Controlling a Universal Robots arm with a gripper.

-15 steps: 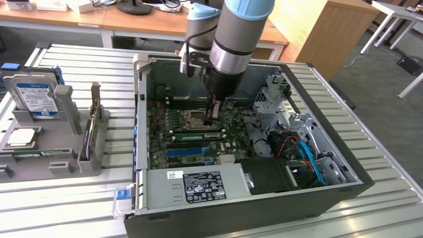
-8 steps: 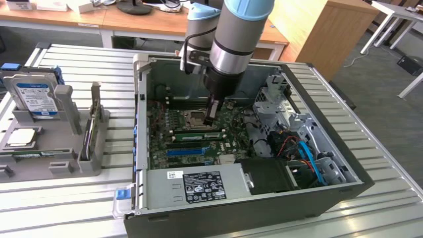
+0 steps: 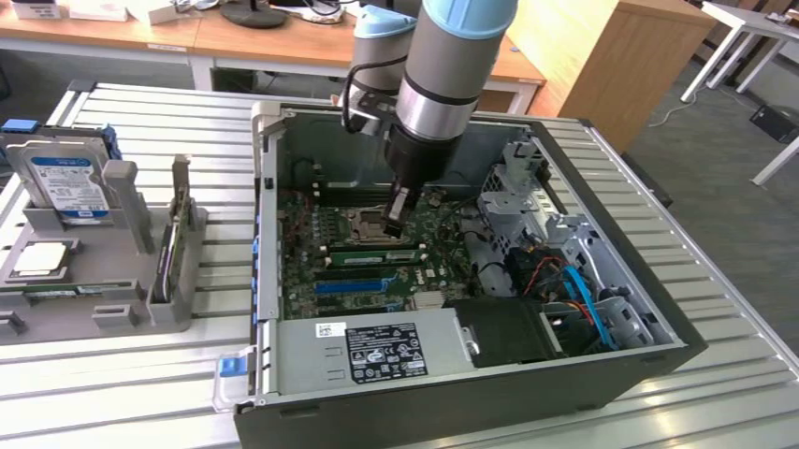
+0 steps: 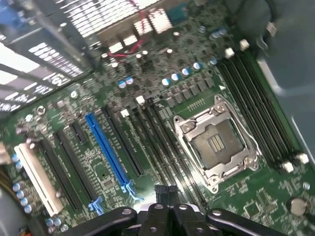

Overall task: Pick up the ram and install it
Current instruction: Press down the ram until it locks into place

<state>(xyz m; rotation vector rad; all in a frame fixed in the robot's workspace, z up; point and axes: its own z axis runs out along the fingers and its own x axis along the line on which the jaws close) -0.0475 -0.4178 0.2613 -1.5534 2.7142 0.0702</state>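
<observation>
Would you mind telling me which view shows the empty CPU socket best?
The wrist view: the CPU socket lies open and near, its metal frame and contact field plain. In the exterior view the socket is small, partly hidden by the gripper beside it.

A robot arm [image 3: 443,84] reaches into an open computer case [image 3: 462,262] on a slatted tabletop [image 3: 699,309], its closed gripper [image 3: 395,227] poised over the motherboard [image 3: 362,253] beside the processor socket [image 3: 372,224], a ram [image 3: 372,254] stick seated nearby.
</observation>
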